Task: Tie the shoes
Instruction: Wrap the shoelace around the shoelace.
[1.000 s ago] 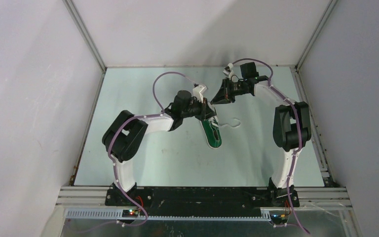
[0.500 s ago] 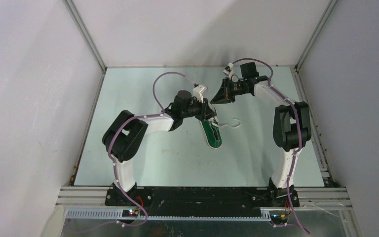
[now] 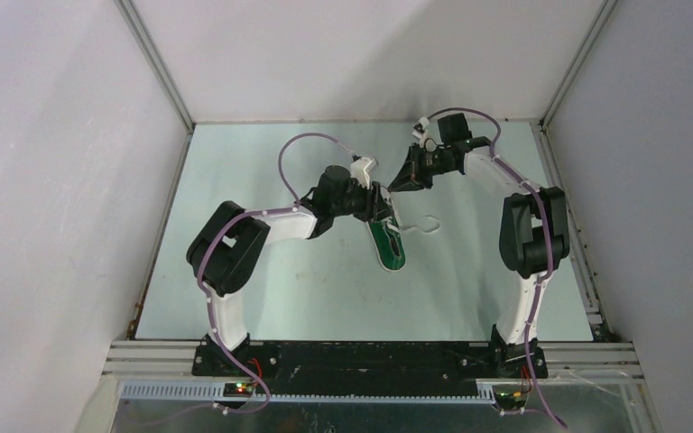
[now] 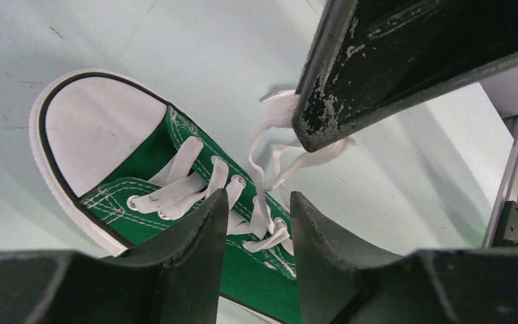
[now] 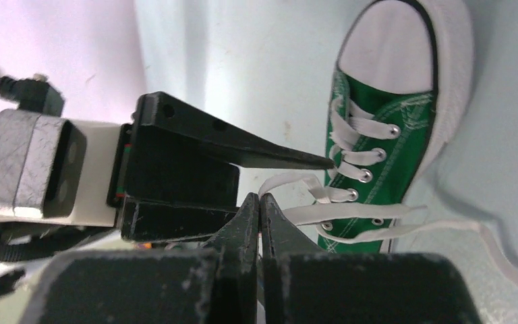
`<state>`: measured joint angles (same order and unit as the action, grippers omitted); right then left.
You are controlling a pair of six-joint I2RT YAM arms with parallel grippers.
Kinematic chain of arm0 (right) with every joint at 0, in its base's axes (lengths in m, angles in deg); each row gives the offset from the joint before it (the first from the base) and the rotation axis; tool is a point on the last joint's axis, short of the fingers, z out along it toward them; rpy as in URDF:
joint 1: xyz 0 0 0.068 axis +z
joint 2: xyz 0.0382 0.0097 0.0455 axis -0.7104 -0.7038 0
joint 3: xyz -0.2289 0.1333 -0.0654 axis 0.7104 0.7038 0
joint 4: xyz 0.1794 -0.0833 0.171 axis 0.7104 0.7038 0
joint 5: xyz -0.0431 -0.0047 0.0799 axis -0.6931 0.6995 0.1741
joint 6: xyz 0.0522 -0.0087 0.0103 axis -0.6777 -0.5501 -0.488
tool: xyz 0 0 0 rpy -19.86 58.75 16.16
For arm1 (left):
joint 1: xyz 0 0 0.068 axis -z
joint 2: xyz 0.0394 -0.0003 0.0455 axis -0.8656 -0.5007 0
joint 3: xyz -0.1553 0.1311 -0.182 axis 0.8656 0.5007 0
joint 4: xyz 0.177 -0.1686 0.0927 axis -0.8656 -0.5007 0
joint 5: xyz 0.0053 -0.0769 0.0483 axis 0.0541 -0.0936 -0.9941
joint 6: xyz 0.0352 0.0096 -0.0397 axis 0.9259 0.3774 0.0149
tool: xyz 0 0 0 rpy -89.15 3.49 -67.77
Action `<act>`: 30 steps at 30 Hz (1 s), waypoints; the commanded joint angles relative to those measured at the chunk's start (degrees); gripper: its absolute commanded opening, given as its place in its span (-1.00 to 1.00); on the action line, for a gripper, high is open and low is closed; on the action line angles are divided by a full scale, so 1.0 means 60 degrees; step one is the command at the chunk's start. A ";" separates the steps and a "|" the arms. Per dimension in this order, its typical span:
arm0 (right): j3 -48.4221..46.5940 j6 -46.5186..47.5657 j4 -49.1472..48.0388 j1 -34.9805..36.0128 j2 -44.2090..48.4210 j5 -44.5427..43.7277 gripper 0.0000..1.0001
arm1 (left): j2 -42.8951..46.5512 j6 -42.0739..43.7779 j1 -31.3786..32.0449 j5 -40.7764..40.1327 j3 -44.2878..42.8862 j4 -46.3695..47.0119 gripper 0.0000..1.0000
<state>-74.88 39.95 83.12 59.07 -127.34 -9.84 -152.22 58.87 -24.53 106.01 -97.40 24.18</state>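
A small green shoe [image 3: 390, 244] with a white toe cap [image 4: 98, 131] lies on the table, its white laces [image 4: 195, 179] loosely threaded. My left gripper [image 4: 256, 206] hovers just above the laced tongue, open, with nothing between its fingers. Just beyond it my right gripper [image 5: 260, 197] is shut on a white lace [image 5: 290, 181], holding it up in a slack loop beside the eyelets. In the left wrist view that lace [image 4: 276, 111] hangs from the right gripper's fingers [image 4: 391, 67]. The other lace end [image 3: 424, 225] trails loose on the table to the shoe's right.
The pale green table [image 3: 271, 289] is boxed in by white walls [image 3: 63, 180] on three sides, with a metal rail [image 3: 370, 347] along the near edge. Both arms bend in over the middle of the table, their grippers close together above the shoe.
My left gripper's jaws have opened above the shoe's laces. The right gripper stays shut on the lace and has shifted only slightly.
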 commanded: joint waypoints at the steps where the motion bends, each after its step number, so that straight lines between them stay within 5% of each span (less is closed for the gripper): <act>1: -0.0695 -0.0964 0.1001 0.0517 0.0886 -0.2527 -1.00 | 0.0641 -0.0097 -0.0038 -0.0418 -0.0293 -0.0150 -0.08; 21: -0.0869 -0.2124 0.0953 0.0557 0.0776 -0.3163 -1.00 | 0.0673 -0.0417 0.0560 -0.0860 -0.0440 -0.0245 0.01; 30: -0.0756 -0.2086 0.0892 0.0569 0.0861 -0.3101 -1.00 | 0.0406 -0.0788 0.0439 -0.1250 -0.0673 -0.0390 -0.29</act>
<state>-78.03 27.78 89.11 62.33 -124.85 -28.22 -151.37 55.94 -21.67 99.73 -99.72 20.49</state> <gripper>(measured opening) 0.008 0.381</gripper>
